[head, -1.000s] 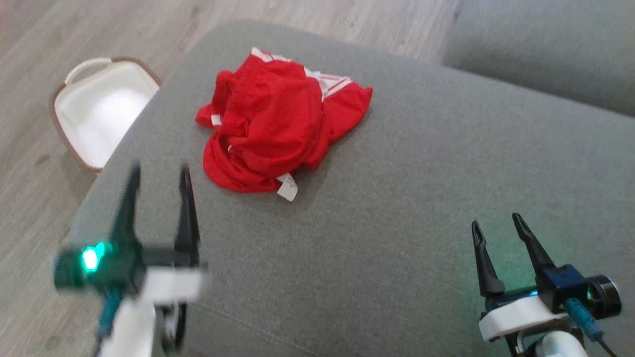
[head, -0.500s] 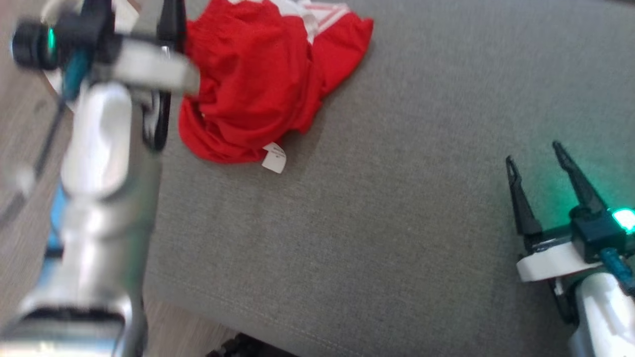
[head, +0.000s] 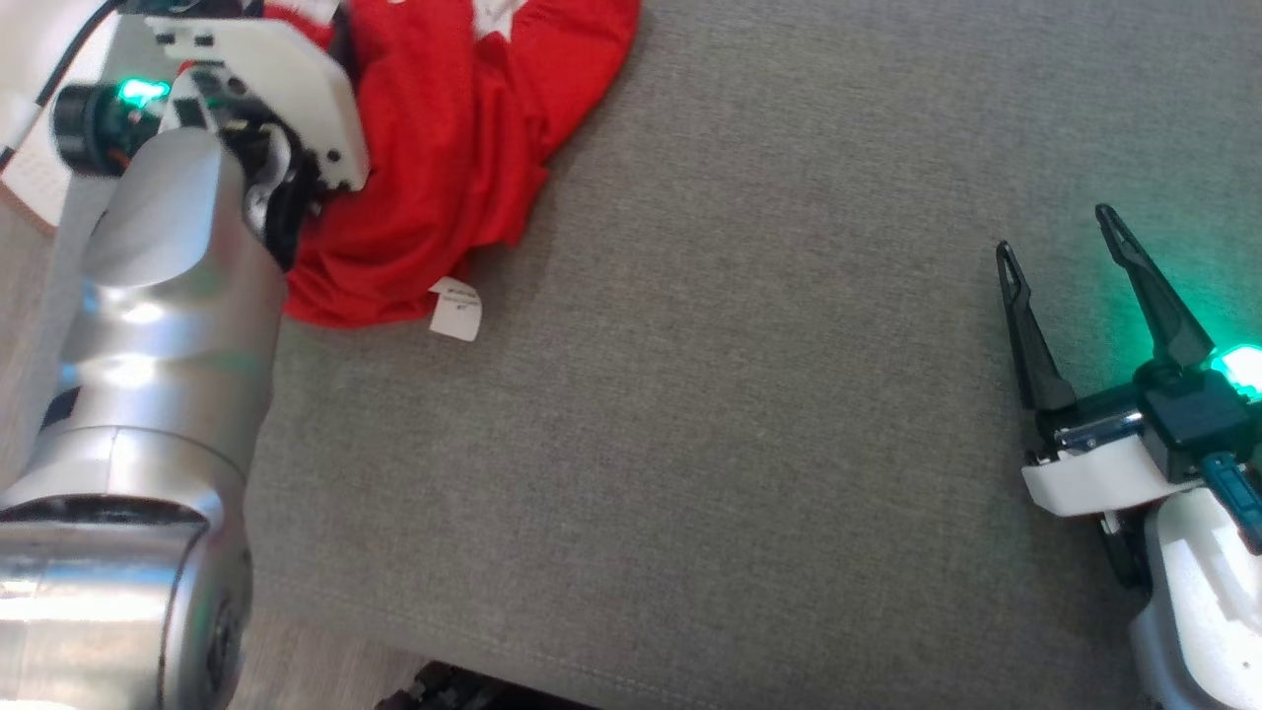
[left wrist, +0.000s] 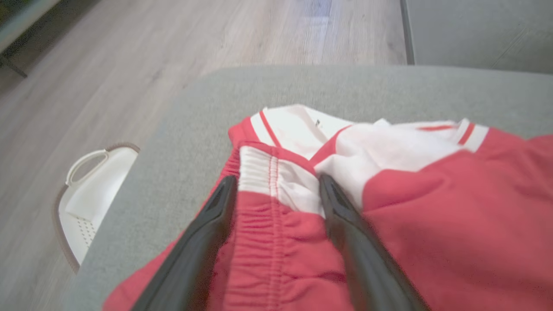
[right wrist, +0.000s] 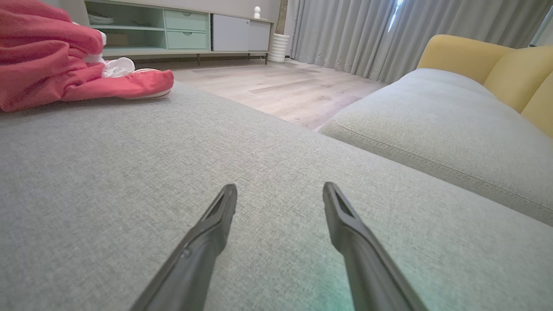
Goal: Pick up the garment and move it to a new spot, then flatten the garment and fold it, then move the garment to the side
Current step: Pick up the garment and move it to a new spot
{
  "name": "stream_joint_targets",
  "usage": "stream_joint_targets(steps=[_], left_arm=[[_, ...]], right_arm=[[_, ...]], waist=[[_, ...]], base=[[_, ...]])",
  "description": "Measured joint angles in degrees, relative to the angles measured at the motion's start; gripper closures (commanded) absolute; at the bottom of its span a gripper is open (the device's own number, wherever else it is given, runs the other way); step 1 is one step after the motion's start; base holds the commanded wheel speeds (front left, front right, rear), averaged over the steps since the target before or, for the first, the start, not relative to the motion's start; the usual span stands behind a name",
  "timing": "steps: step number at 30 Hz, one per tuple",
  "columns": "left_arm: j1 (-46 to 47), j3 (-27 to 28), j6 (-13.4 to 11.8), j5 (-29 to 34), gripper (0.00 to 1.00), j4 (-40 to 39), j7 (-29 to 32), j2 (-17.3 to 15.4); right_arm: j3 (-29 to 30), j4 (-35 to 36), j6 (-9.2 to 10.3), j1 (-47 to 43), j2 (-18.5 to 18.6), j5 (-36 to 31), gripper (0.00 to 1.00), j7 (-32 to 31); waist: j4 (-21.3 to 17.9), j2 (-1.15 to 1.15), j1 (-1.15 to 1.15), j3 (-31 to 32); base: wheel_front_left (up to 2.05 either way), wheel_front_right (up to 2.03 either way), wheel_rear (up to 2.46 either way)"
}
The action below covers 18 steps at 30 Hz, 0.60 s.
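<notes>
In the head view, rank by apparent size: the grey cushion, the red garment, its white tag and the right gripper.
1. grey cushion
2. red garment, partly cut off
3. right gripper, nearer the camera, so its rank against the garment is unsure
4. white tag

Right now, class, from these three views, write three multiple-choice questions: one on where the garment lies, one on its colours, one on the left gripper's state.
1. The garment lies: A on a kitchen table; B on the grey cushion; C on a hanging rail.
2. Its colours: A red and white; B blue and yellow; C all black.
3. The left gripper is: A shut on a sleeve; B open, astride the waistband; C shut, holding nothing.
Key: B, grey fabric surrounds it; A, red cloth with white panels; B, the wrist view shows it spread across the gathered band.
</notes>
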State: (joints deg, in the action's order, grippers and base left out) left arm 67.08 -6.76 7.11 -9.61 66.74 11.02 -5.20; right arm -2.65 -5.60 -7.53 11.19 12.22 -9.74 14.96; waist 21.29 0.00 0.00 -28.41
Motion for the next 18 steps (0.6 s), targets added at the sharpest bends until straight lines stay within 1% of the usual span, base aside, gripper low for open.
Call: stream_joint_targets(steps=[3, 4, 5, 11, 18], left_arm=[[0.6, 0.4, 0.0, -0.6, 0.00, 3.0, 1.1, -0.5], [0.8, 0.4, 0.0, -0.6, 0.51, 3.3, 0.9, -0.6], [0.8, 0.4, 0.0, -0.6, 1.00, 3.5, 0.3, -0.7], [1.7, -0.9, 0.0, -0.5, 1.00, 3.4, -6.2, -1.5], [6.0, -5.5, 0.5, 0.2, 1.00, 0.6, -10.4, -2.0]], right_arm=[[0.0, 0.0, 0.00, 0.4, -0.3, 0.0, 0.00, 0.0], [0.0, 0.0, 0.00, 0.5, -0.4, 0.0, 0.00, 0.0], [0.1, -0.1, 0.00, 0.6, -0.5, 0.0, 0.00, 0.0], [0.5, -1.9, 0.00, 0.9, -1.2, 0.3, 0.00, 0.0], [0.4, -4.2, 0.00, -1.3, -5.5, 0.8, 0.00, -0.1]], waist=[[-0.7, 0.00, 0.00, -0.3], [-0.9, 0.00, 0.00, -0.3], [-1.0, 0.00, 0.00, -0.3], [-1.2, 0.00, 0.01, 1.5], [-2.6, 0.00, 0.00, 7.2]], base=[[0.00, 0.00, 0.00], [0.00, 0.00, 0.00], [0.00, 0.00, 0.00], [0.00, 0.00, 0.00], [0.00, 0.00, 0.00]])
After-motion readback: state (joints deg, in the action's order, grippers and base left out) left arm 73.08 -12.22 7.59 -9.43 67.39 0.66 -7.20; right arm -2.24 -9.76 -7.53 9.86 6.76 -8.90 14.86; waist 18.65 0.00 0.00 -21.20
